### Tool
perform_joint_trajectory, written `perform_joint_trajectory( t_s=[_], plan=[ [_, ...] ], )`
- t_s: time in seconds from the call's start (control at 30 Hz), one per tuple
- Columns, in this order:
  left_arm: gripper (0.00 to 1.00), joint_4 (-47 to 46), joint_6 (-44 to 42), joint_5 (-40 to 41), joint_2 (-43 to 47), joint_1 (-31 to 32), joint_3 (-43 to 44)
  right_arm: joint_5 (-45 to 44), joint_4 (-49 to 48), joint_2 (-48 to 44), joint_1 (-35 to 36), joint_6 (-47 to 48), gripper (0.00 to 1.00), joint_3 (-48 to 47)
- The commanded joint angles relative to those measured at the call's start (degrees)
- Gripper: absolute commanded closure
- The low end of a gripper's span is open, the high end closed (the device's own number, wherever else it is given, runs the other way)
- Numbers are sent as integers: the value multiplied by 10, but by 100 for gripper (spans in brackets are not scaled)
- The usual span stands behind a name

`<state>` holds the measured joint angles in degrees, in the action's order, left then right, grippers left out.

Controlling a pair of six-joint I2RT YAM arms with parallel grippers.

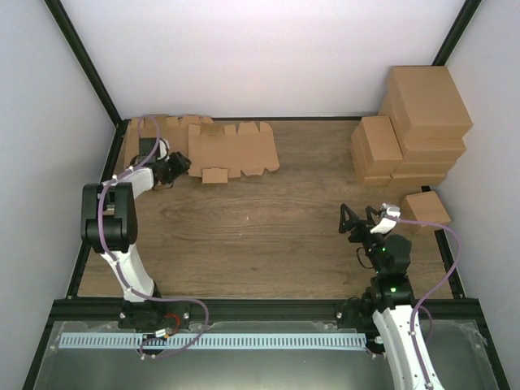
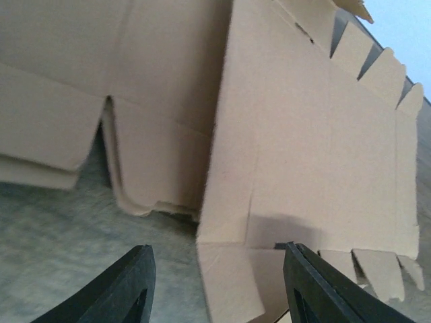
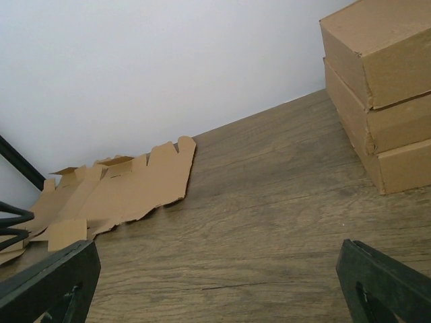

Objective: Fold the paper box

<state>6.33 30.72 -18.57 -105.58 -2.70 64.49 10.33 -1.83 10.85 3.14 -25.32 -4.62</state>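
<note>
The paper box (image 1: 231, 150) lies flat and unfolded at the far left of the table (image 1: 268, 236) - a die-cut sheet on top of further flat sheets (image 1: 150, 134). The left gripper (image 1: 175, 168) sits low at its near-left edge; in the left wrist view its fingers (image 2: 128, 282) stand apart, straddling a corner tab without pinching it. The right gripper (image 1: 359, 218) hangs over the right side of the table, jaws spread wide and holding nothing - well apart from the sheet, near the stacked folded boxes (image 1: 414, 122).
</note>
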Motion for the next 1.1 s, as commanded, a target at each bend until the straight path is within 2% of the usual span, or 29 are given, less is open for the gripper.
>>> perform_joint_trajectory(
  t_s=[0.0, 0.1, 0.23, 0.4, 0.63, 0.77, 1.03, 1.07],
  plan=[
    [47, -55, -8, -46, -37, 2, 40, 12, -12, -5, 1, 10, 0, -2],
    [48, -59, -3, -50, -69, 2, 58, 10, -12, -8, 1, 9, 0, -2],
    [56, -58, -4, -71, -100, 2, 83, 8, -9, -10, 1, 7, 0, -2],
    [56, -33, -6, -56, -125, 2, 117, 5, -8, -11, 1, 7, 0, -2],
    [56, -7, -5, -82, -161, 2, 159, 4, -8, -10, 1, 6, 0, -3],
    [62, -7, 0, -111, -185, 2, 174, 2, -7, -10, 1, 5, 0, -3],
    [63, 21, 7, -124, -220, 2, 204, 1, -6, -13, 1, 4, 0, -3],
    [66, 17, 7, -127, -220, 2, 202, 0, -6, -13, 1, 4, 0, -3]
  ],
)
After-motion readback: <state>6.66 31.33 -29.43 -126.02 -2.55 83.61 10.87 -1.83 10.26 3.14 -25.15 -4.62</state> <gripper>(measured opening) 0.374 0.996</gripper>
